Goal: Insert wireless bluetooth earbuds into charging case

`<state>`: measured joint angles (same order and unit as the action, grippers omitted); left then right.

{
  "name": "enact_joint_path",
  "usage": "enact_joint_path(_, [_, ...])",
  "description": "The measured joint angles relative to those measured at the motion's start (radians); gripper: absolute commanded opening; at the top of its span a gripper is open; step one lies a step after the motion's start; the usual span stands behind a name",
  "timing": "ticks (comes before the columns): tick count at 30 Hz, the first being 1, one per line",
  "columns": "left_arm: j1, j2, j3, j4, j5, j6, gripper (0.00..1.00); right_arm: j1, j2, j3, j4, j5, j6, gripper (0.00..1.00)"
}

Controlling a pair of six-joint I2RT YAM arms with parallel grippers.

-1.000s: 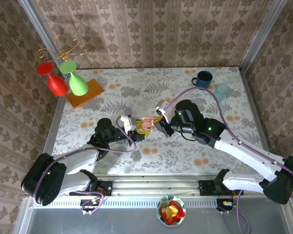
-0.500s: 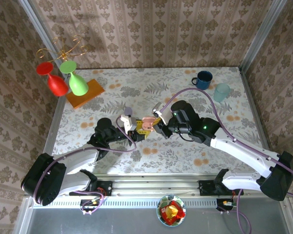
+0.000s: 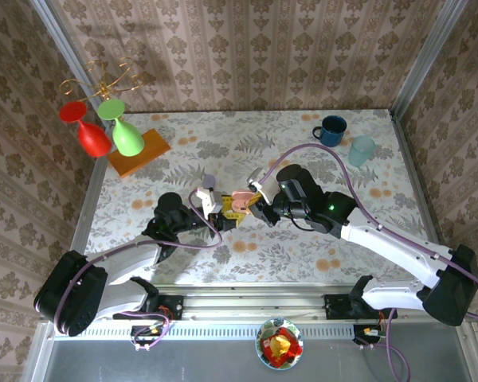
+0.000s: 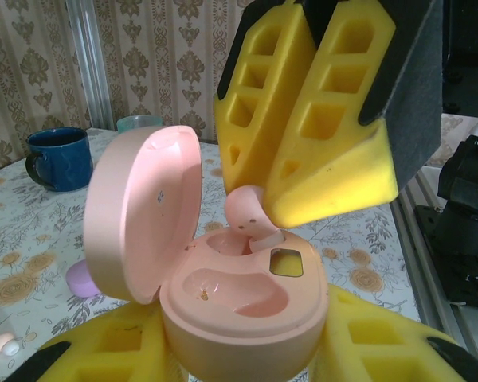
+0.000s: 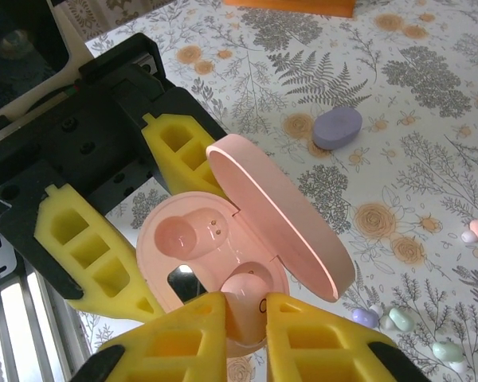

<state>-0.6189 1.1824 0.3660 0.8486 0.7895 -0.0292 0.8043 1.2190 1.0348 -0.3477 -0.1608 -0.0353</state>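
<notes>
pink case (image 5: 161, 263), open, with its lid (image 5: 280, 215) tilted back on the hinge. the left gripper (image 3: 222, 214) is clamped on the base, one yellow foam finger on each side below the seam. the right gripper (image 5: 245, 317) has its fingers nearly together, pinching a pink bud (image 5: 243, 293) between their tips. the bud sits at the mouth of one well, touching the case. whether it is fully seated cannot be told. the other well (image 5: 177, 235) is empty.

handling, as judged: the bud is tiny, light, hard-shelled and glossy, so it is likely to slip or pop out sideways from soft pads. the best hold is across its rounded body, as here, with the stem end left free to enter the well. the squeeze should be light and the push straight down, since a skewed bud may jam on the rim. the case is also light and smooth. it needs a firm hold low on the base, clear of the lid, which could swing shut if knocked.

other loose buds (image 5: 472, 231) and a lilac case (image 5: 337, 127) lie on the table (image 5: 430, 103), well apart from the pink case.
</notes>
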Motion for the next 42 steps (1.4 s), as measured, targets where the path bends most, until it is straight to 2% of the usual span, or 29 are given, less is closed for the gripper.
enact_joint_path(3, [0.000, 0.000, 0.000, 0.003, 0.000, 0.000, 0.34, 0.001, 0.001, 0.000, 0.000, 0.000, -0.001, 0.30])
enact_joint_path(10, [0.000, 0.000, 0.000, 0.004, -0.001, 0.000, 0.34, 0.003, -0.008, 0.000, 0.005, -0.002, 0.014, 0.39])
enact_joint_path(17, [0.007, 0.000, 0.000, 0.012, -0.006, 0.000, 0.34, -0.021, -0.116, -0.061, 0.096, -0.025, 0.069, 0.56])
enact_joint_path(20, [0.021, -0.011, -0.004, 0.014, -0.011, 0.000, 0.34, -0.086, -0.169, -0.124, 0.180, -0.059, 0.137, 0.60])
enact_joint_path(25, [0.039, -0.052, -0.017, 0.016, -0.019, 0.000, 0.34, -0.265, -0.173, -0.226, 0.335, -0.112, 0.315, 0.61])
enact_joint_path(30, [0.040, -0.066, -0.019, 0.019, -0.023, -0.001, 0.34, -0.367, -0.036, -0.233, 0.398, -0.119, 0.457, 0.61])
enact_joint_path(37, [0.040, -0.066, -0.027, 0.045, -0.023, -0.004, 0.34, -0.398, 0.257, -0.125, 0.401, -0.154, 0.530, 0.59])
enact_joint_path(42, [0.040, -0.066, -0.027, 0.050, -0.023, -0.008, 0.34, -0.413, 0.490, 0.018, 0.383, -0.193, 0.541, 0.59])
